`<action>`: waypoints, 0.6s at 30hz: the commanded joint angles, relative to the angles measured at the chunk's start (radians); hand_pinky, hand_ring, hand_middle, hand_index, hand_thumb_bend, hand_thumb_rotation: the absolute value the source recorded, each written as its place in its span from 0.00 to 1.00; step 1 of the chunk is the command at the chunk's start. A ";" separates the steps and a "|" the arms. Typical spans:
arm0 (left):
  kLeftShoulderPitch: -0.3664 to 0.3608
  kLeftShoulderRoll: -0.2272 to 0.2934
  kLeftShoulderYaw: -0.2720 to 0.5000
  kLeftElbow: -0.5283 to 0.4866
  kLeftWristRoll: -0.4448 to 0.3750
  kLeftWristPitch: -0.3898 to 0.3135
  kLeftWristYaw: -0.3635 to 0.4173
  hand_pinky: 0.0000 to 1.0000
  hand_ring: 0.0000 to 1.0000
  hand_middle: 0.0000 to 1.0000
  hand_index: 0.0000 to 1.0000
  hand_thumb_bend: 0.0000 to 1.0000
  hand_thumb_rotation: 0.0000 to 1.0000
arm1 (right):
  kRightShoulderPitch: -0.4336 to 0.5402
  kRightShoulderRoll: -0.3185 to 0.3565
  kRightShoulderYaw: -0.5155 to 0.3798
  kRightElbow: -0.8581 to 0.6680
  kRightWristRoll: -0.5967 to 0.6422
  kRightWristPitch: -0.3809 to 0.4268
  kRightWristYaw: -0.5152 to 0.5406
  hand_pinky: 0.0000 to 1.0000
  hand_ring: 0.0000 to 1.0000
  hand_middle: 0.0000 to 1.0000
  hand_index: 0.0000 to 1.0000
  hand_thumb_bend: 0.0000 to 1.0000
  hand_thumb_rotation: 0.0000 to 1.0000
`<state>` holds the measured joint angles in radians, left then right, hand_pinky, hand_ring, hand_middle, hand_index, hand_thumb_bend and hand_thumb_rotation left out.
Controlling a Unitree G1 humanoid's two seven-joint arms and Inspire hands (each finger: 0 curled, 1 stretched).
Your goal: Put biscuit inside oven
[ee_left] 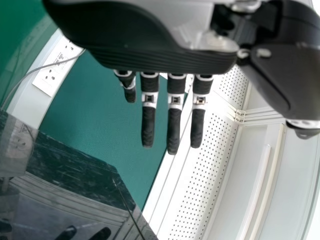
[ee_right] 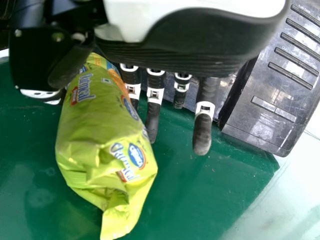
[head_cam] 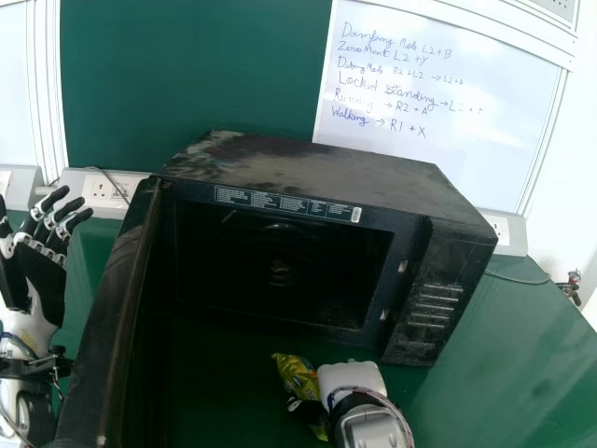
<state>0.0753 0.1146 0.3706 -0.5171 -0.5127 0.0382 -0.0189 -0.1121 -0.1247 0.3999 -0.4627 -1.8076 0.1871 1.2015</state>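
The black oven [head_cam: 438,271] stands with its door [head_cam: 117,308] swung open at the left and its cavity facing the robot. In front of its opening is my right hand [head_cam: 353,378], with the yellow-green biscuit packet [head_cam: 297,375] against its left side. In the right wrist view the packet [ee_right: 100,135] lies between the thumb and the straight fingers of my right hand [ee_right: 185,50]; whether the thumb presses it, I cannot tell. Left of the door, my left hand [head_cam: 42,280] is raised, fingers extended and holding nothing; the left wrist view shows the same hand [ee_left: 155,57].
The green table [head_cam: 532,345] extends to the right of the oven. Behind stand a green panel [head_cam: 196,75] and a whiteboard [head_cam: 429,121] with handwriting. Wall sockets [head_cam: 103,189] and a cable are at the back left. The open door stands between my hands.
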 commanded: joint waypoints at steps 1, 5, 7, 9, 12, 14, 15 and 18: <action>-0.002 0.005 -0.001 -0.007 0.003 0.005 -0.001 0.67 0.67 0.66 0.69 0.76 0.61 | 0.035 0.003 -0.004 0.015 0.019 -0.005 0.039 0.16 0.23 0.47 0.72 0.57 0.00; -0.004 0.006 0.001 -0.005 -0.006 0.006 -0.005 0.67 0.67 0.66 0.69 0.76 0.61 | 0.033 0.008 -0.013 -0.003 0.026 -0.009 0.042 0.15 0.21 0.47 0.71 0.57 0.00; -0.005 0.008 0.002 -0.004 -0.008 0.008 -0.004 0.67 0.67 0.66 0.70 0.76 0.61 | 0.029 0.012 -0.014 -0.011 0.025 -0.011 0.052 0.14 0.20 0.47 0.72 0.57 0.00; -0.006 0.009 0.003 -0.001 -0.011 0.007 -0.006 0.67 0.67 0.67 0.70 0.77 0.60 | 0.026 0.015 -0.016 -0.018 0.024 -0.013 0.058 0.13 0.20 0.47 0.72 0.57 0.00; -0.009 0.008 0.002 0.004 -0.013 0.003 -0.005 0.66 0.66 0.66 0.70 0.76 0.60 | 0.015 0.024 -0.021 -0.027 0.015 -0.011 0.067 0.13 0.20 0.47 0.74 0.57 0.00; -0.011 0.008 0.001 0.003 -0.012 0.005 -0.003 0.66 0.66 0.66 0.69 0.76 0.60 | 0.006 0.025 -0.031 -0.038 0.021 -0.013 0.071 0.14 0.20 0.47 0.74 0.57 0.00; -0.012 0.008 0.000 0.002 -0.011 0.006 -0.002 0.66 0.66 0.66 0.69 0.76 0.60 | 0.001 0.026 -0.038 -0.046 0.027 -0.013 0.072 0.14 0.20 0.47 0.74 0.57 0.00; -0.013 0.010 -0.001 -0.001 -0.008 0.008 -0.001 0.66 0.66 0.66 0.69 0.75 0.60 | -0.014 0.031 -0.062 -0.069 0.047 -0.013 0.076 0.13 0.20 0.47 0.72 0.57 0.00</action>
<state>0.0722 0.1201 0.3719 -0.5155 -0.5222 0.0385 -0.0190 -0.1090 -0.1008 0.3531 -0.5214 -1.7758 0.1758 1.2659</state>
